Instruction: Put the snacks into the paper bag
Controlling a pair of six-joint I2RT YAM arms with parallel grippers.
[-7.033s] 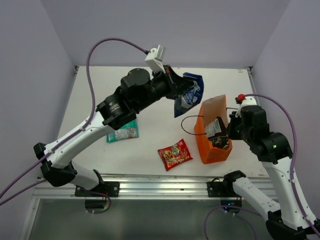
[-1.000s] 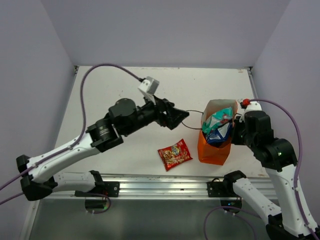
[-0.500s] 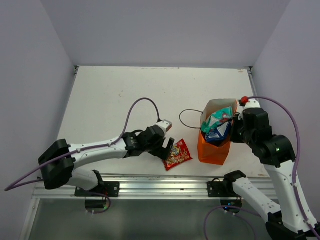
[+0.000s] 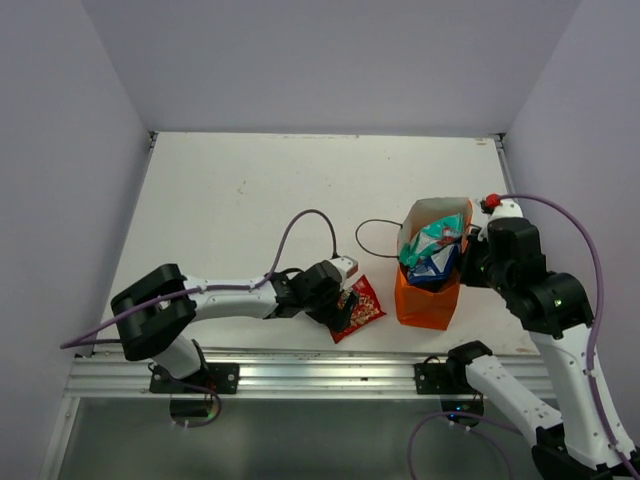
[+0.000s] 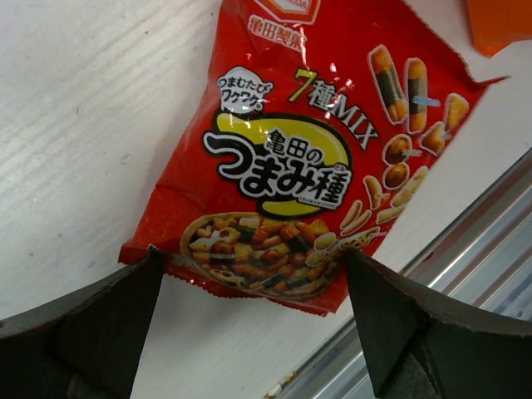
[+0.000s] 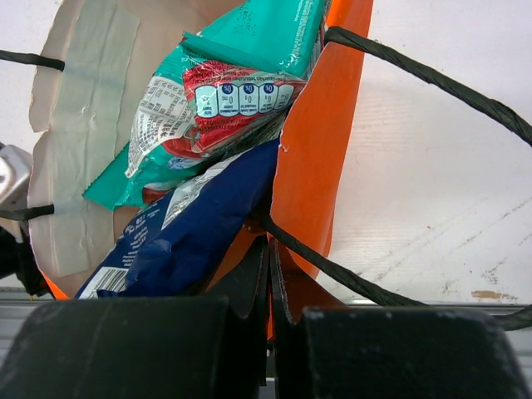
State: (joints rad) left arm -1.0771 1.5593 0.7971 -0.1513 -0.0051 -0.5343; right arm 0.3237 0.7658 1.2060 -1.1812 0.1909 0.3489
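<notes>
A small red snack packet [image 4: 360, 308] [image 5: 299, 158] lies flat near the table's front edge. My left gripper [image 4: 345, 302] [image 5: 249, 283] is open and low over it, one finger [image 5: 83, 332] at each side of the packet's near end. The orange paper bag [image 4: 428, 300] stands upright to the right, its wall [image 6: 320, 141] facing the right wrist view. A teal packet [image 4: 435, 240] [image 6: 249, 41] and a blue packet [image 4: 435, 266] [image 6: 191, 224] stick out of its mouth. My right gripper [image 4: 470, 262] [image 6: 270, 249] is shut on the bag's right rim.
A thin dark cord handle [image 4: 375, 235] [image 6: 416, 75] loops onto the table on each side of the bag. The metal rail [image 4: 320, 375] [image 5: 482, 249] runs along the front edge just beyond the red packet. A corner of the bag [image 5: 499, 21] shows past the packet.
The blue and teal packets went into the bag, which now stands upright. In the last second my left arm dropped from mid-table to the front edge and straddled the red packet.
</notes>
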